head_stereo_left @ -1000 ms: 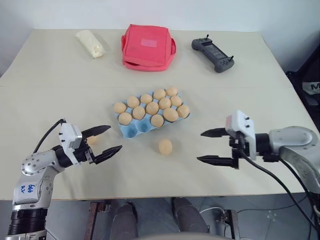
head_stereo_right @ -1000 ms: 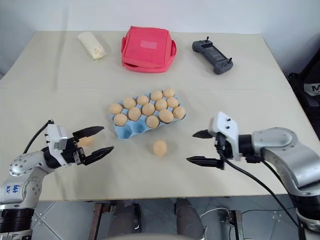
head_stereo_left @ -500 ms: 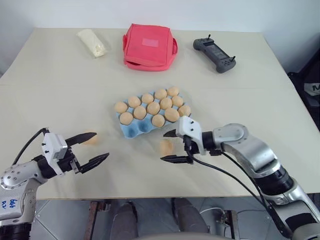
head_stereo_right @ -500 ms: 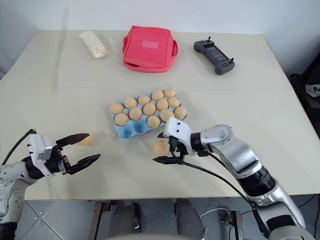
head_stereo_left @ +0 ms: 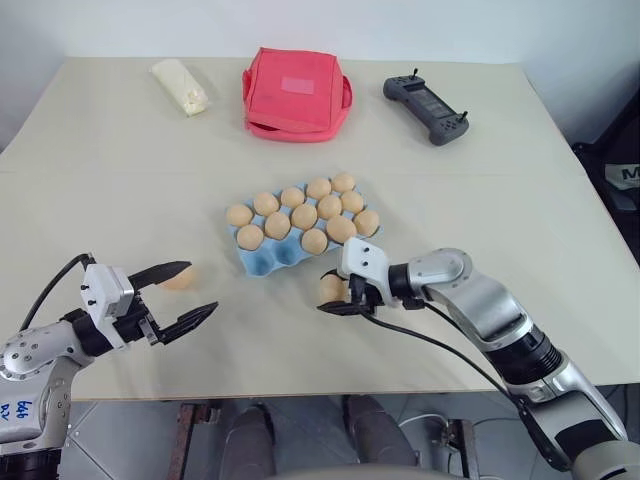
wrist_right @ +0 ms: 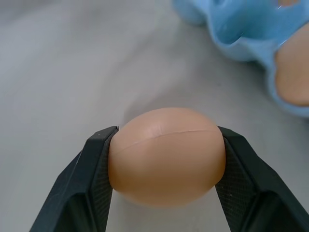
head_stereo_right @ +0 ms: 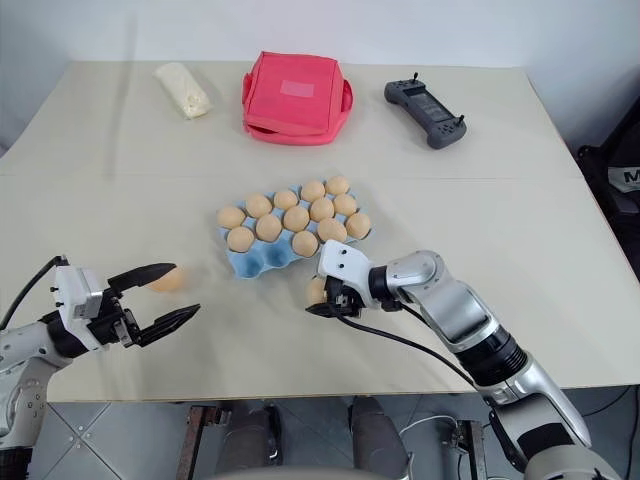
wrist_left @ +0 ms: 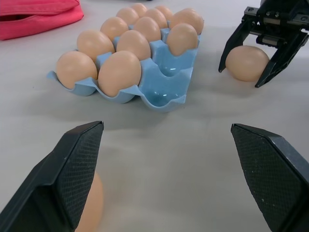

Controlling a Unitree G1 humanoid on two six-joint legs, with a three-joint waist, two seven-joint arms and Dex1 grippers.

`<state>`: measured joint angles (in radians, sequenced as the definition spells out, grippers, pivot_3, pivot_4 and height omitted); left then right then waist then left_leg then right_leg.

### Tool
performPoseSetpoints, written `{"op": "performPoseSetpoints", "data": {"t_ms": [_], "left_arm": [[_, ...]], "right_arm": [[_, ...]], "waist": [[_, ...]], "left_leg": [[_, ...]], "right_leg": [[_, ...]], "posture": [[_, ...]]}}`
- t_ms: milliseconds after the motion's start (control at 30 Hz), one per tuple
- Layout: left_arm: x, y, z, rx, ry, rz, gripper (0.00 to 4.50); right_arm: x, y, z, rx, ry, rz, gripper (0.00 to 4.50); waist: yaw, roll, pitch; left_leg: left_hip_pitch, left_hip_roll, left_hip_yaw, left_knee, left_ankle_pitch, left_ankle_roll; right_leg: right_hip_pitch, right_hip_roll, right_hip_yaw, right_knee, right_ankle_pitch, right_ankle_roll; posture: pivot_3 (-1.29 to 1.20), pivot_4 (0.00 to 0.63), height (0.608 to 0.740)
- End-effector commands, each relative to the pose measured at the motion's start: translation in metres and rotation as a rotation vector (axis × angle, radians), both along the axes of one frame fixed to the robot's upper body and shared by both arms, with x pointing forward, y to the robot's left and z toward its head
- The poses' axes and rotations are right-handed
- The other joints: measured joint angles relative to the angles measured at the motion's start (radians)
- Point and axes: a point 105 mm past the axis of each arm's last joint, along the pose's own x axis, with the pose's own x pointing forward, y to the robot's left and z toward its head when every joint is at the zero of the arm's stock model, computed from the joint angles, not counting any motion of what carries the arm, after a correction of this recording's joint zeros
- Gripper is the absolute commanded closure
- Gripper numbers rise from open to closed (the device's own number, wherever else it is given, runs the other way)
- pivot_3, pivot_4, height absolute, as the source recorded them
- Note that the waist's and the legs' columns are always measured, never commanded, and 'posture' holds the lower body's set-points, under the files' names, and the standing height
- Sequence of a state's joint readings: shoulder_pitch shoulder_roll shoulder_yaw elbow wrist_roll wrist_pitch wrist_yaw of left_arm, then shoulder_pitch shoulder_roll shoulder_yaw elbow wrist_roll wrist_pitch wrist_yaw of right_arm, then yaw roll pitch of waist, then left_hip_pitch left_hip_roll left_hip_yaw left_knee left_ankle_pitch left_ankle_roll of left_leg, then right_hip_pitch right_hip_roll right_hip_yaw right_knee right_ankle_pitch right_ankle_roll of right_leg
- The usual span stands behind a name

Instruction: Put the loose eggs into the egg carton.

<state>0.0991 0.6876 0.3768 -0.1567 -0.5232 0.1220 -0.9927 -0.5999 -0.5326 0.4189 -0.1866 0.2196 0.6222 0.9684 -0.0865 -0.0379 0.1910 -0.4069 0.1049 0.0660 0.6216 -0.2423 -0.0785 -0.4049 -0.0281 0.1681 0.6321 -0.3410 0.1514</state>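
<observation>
Near carton's 5 o'clock corner: right gripper (wrist_right: 166,162) clamped on one loose egg (wrist_right: 166,155), resting on table (head_stereo_left: 480,180) | left gripper (head_stereo_left: 182,294) spread wide, second egg (head_stereo_left: 179,279) beside far finger at 9 o'clock of egg carton (head_stereo_left: 262,260) | risk: smooth shell, could slip or crack if squeezed harder | empty front cups close, could bump seated eggs.

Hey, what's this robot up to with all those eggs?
It is filling the blue egg carton with loose eggs. Its right hand has closed its two black fingers on either side of an egg that sits on the table just in front of the carton. Its left hand is open, off to the side, next to another loose egg on the table. Most of the carton's cups are filled; a few at the near end are empty.
</observation>
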Motion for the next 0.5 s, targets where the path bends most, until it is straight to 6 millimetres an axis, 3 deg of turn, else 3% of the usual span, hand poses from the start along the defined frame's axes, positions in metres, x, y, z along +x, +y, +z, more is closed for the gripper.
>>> {"op": "performPoseSetpoints", "data": {"t_ms": [33, 133, 267, 500], "left_arm": [[0.001, -0.007, 0.01, 0.001, -0.044, -0.022, 0.0], [0.003, -0.01, 0.011, -0.008, -0.045, -0.027, 0.0], [0.007, -0.014, 0.011, -0.016, -0.049, -0.032, 0.0], [0.01, -0.017, 0.012, -0.027, -0.062, -0.027, 0.0]], "right_arm": [[-0.004, 0.005, 0.045, 0.114, -0.086, 0.031, 2.05], [0.0, 0.01, 0.072, 0.193, -0.127, 0.012, 2.05], [0.021, 0.024, 0.093, 0.279, -0.16, -0.067, 2.06], [0.042, 0.05, 0.087, 0.3, -0.151, -0.114, 2.06]], "waist": [[0.0, 0.0, 0.0], [-0.002, 0.0, 0.0], [-0.007, 0.0, 0.0], [-0.021, 0.0, 0.0]], "left_leg": [[0.0, 0.0, 0.0, 0.0, 0.0, 0.0], [0.0, 0.0, 0.0, 0.0, 0.0, 0.0], [0.0, 0.0, 0.0, 0.0, 0.001, -0.001], [0.0, 0.0, 0.0, 0.0, 0.001, -0.001]], "right_leg": [[0.0, 0.0, 0.0, 0.0, 0.0, 0.0], [-0.001, 0.0, 0.0, 0.002, 0.0, 0.0], [-0.002, 0.001, 0.0, 0.005, 0.0, -0.001], [-0.003, 0.001, 0.0, 0.007, 0.0, -0.001]], "posture": [[0.0, 0.15, 0.74], [0.0, 0.15, 0.74], [0.0, 0.15, 0.74], [0.0, 0.15, 0.74]]}}
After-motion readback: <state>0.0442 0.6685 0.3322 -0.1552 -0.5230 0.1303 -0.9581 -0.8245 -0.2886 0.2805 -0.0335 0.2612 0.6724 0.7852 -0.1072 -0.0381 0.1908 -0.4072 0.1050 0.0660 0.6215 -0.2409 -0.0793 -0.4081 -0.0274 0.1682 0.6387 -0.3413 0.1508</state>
